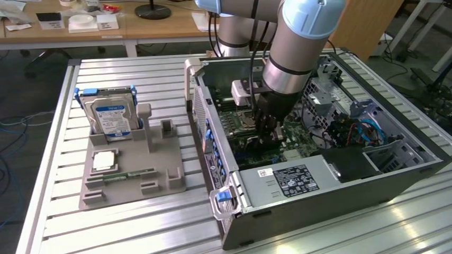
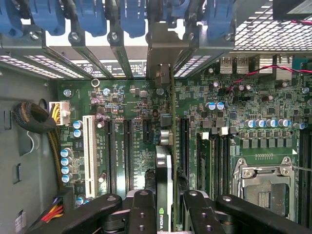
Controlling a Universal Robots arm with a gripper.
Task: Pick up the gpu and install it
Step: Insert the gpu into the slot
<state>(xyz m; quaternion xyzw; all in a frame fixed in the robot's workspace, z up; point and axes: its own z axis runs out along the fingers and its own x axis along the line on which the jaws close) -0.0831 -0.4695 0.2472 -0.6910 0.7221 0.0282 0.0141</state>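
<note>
Your gripper point(image 2: 164, 207) fingers are clamped on the gpu point(image 2: 164, 180), edge-on over the motherboard point(image 2: 131, 146) slots. Keep it square and press straight down.

Inside the open computer case point(image 1: 310, 174), the gripper point(image 2: 165, 204) and gpu point(image 2: 164, 180) pass between upright motherboard slots point(image 2: 127, 151), slot brackets point(image 2: 122, 53) blocking beyond.

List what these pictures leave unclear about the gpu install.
- Exterior view: gripper tips and gpu hidden by the arm inside the computer case.
- Wrist view: gpu seen edge-on between the fingers; its lower edge blocks the slot, so seating cannot be told.
- Wrist view: board lettering too small.
</note>
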